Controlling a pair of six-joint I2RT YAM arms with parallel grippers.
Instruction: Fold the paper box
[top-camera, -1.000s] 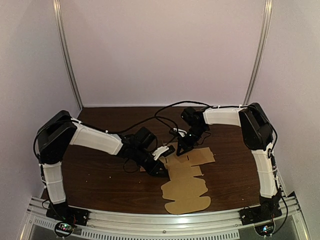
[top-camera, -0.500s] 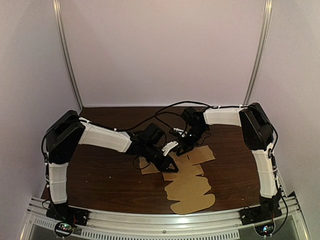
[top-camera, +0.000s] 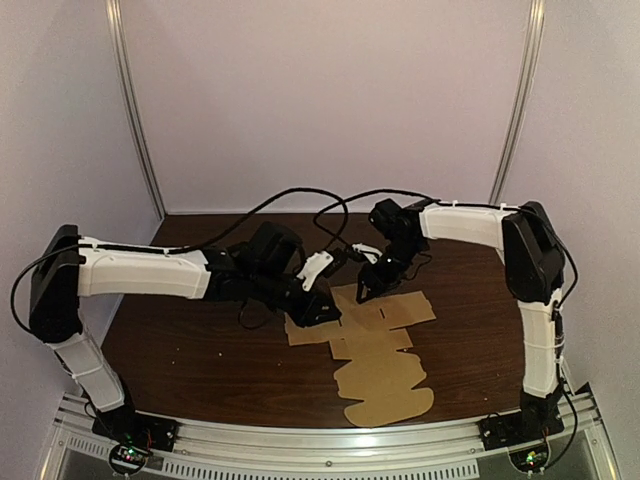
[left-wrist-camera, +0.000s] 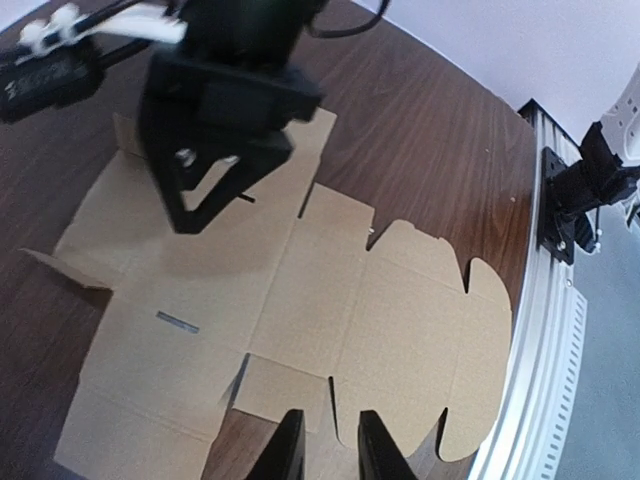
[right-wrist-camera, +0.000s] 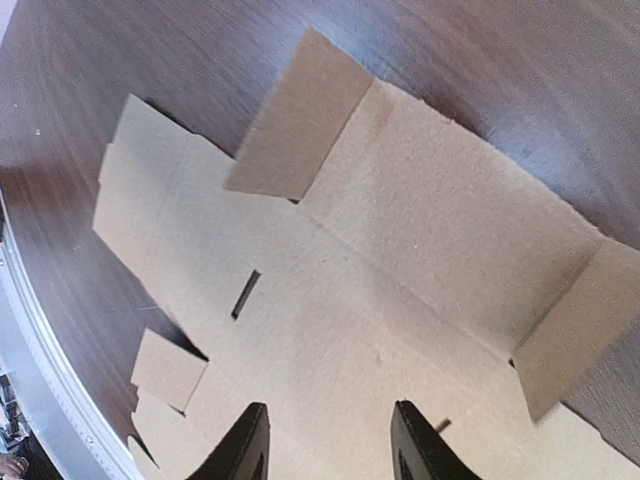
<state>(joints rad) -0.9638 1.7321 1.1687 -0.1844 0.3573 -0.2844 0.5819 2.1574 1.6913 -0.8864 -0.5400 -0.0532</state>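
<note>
Paper box (top-camera: 378, 350) lies flat on tabletop (top-camera: 190, 350): left hand (top-camera: 325, 315) released at its left flap, right hand (top-camera: 363, 292) released over far panel.

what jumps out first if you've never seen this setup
A flat, unfolded cardboard box lies in the middle of the dark table. Both arms reach in over its far end, with the left gripper and right gripper close together, open and holding nothing.

No legible text or labels anywhere.
</note>
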